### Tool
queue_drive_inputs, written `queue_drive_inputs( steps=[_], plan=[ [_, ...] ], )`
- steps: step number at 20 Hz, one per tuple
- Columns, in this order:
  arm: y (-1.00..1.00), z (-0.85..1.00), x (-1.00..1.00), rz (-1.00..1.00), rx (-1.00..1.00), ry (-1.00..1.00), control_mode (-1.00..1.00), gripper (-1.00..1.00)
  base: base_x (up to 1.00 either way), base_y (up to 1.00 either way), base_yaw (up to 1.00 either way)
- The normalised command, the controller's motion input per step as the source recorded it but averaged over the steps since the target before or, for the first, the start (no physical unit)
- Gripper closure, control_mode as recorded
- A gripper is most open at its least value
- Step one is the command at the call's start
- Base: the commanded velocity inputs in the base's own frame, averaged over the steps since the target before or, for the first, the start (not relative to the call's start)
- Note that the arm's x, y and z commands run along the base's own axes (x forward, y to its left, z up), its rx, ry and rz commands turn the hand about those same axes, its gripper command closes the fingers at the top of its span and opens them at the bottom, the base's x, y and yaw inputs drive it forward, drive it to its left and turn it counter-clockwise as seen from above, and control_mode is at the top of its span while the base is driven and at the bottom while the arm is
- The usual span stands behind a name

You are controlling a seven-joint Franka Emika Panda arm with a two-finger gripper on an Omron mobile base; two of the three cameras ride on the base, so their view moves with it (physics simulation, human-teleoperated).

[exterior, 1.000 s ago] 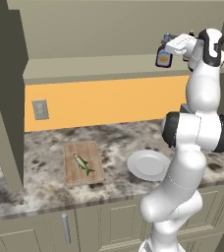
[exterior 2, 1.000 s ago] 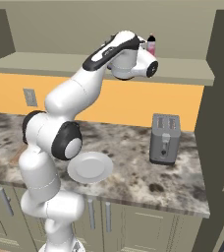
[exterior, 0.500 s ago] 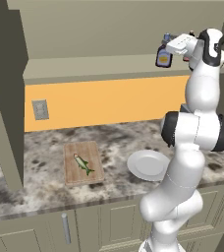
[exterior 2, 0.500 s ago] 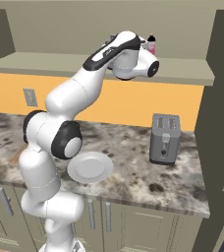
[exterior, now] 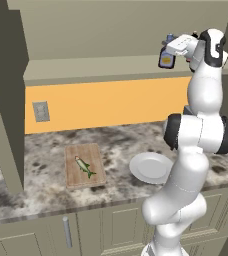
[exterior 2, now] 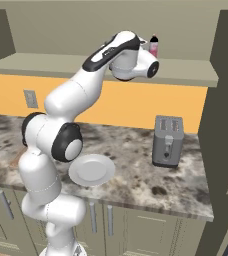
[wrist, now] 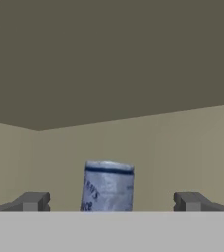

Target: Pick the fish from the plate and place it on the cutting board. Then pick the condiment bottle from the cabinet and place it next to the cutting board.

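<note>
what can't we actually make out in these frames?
- Condiment bottle, hand view: body is cut off by the bottom edge. The cap sits between the spread fingertips, and touches neither.
- Gripper, left base view: the fingers are too small to separate from the bottle.
- Cutting board and fish, right base view: hidden behind the arm.
- Pink bottle, right base view: lower part is hidden by the wrist.

The fish (exterior: 85,167) is laid on the cutting board (exterior: 85,165) on the counter (exterior: 41,185) — the plate (exterior: 151,167) is set just to its right. On the cabinet (exterior: 101,69) shelf above, the condiment bottle (exterior: 167,56) is framed between the gripper's (wrist: 109,202) spread fingers (wrist: 33,201).
</note>
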Motion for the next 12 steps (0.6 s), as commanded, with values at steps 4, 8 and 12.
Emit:
queue_drive_inputs(
  steps=[4,8,12],
  plan=[
    [0.04,0.00,0.00,0.00,0.00,0.01,-1.00,1.00,0.00,0.00,0.00],
    [0.00,0.00,0.00,0.00,0.00,0.00,-1.00,1.00,0.00,0.00,0.00],
    [0.00,0.00,0.00,0.00,0.00,0.00,-1.00,1.00,0.00,0.00,0.00]
  ],
)
